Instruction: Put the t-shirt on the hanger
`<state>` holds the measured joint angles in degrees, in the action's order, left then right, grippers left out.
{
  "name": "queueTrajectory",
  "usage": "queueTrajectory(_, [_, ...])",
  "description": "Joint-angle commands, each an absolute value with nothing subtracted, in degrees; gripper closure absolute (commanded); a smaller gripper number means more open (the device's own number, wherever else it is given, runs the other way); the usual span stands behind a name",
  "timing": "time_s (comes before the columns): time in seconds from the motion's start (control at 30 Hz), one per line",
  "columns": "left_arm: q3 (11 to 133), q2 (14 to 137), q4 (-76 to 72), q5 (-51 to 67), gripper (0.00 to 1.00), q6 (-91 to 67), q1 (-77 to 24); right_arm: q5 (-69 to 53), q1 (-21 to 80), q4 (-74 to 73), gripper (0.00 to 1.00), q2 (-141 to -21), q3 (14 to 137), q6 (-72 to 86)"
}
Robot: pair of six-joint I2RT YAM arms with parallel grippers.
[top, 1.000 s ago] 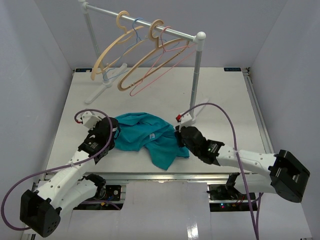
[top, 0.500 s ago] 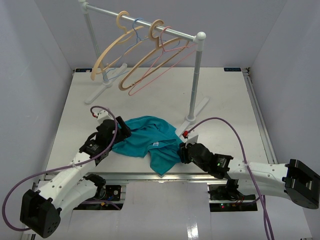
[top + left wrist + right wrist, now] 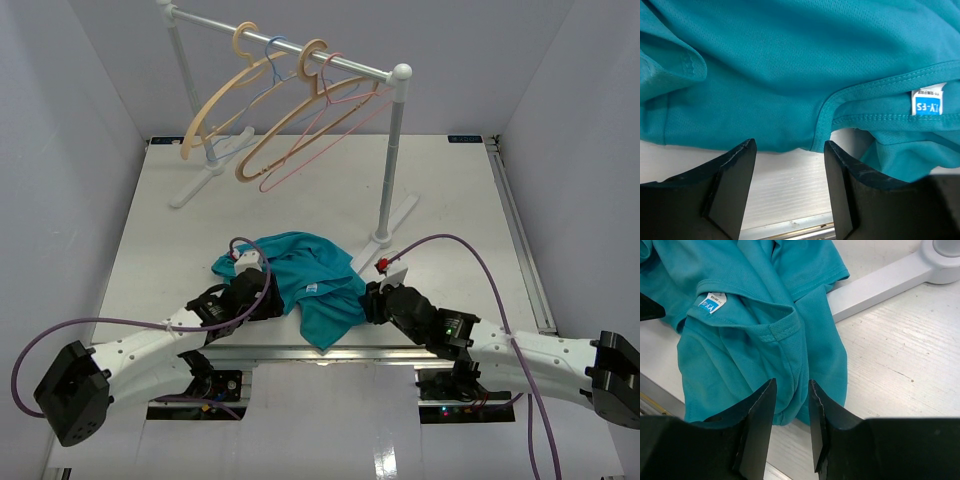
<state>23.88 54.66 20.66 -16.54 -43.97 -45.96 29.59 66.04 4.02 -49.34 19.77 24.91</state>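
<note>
The teal t-shirt (image 3: 305, 280) lies crumpled on the table near the front edge, its white label (image 3: 927, 102) at the collar facing up. My left gripper (image 3: 264, 292) sits at the shirt's left near edge. In the left wrist view that gripper (image 3: 790, 146) is open, with bare table between the fingers and the fabric's hem just past the tips. My right gripper (image 3: 372, 302) is at the shirt's right side, open. Its fingers (image 3: 791, 385) straddle a loose fold of the t-shirt (image 3: 755, 340). The pink hanger (image 3: 322, 150) hangs on the rack at the back.
The white rack (image 3: 392, 150) stands behind the shirt, with its base foot (image 3: 880, 285) close to the right gripper. Two beige hangers (image 3: 215, 105) and a light-blue one (image 3: 272, 60) share the rod. The table's front edge (image 3: 330, 350) is just below the shirt.
Both grippers were shut on the shirt and have opened, letting it go. The shirt was dragged toward the front edge. The left gripper has slid right along the near hem.
</note>
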Motion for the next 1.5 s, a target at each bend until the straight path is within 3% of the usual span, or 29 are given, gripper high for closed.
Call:
queueTrajectory(0.0, [24.1, 55.8, 17.6, -19.5, 0.34, -44.2, -48.2, 32.8, 66.4, 1.6, 0.61, -47.2, 21.8, 24.9])
queueTrajectory(0.97, [32.1, 69.2, 19.0, -26.7, 0.36, -40.9, -56.2, 33.3, 66.4, 0.6, 0.59, -43.1, 20.1, 24.3])
queueTrajectory(1.07, [32.5, 70.4, 20.4, -28.2, 0.39, -42.3, -56.2, 33.3, 66.3, 0.4, 0.59, -42.7, 20.1, 24.3])
queueTrajectory(1.4, [34.2, 72.0, 24.4, -31.8, 0.65, -45.8, -56.2, 33.2, 66.3, 0.1, 0.58, -41.8, 20.0, 24.2])
queueTrajectory(1.47, [34.1, 71.2, 24.6, -31.8, 0.75, -45.8, -56.2, 33.0, 66.4, 0.1, 0.58, -42.1, 20.2, 24.2])
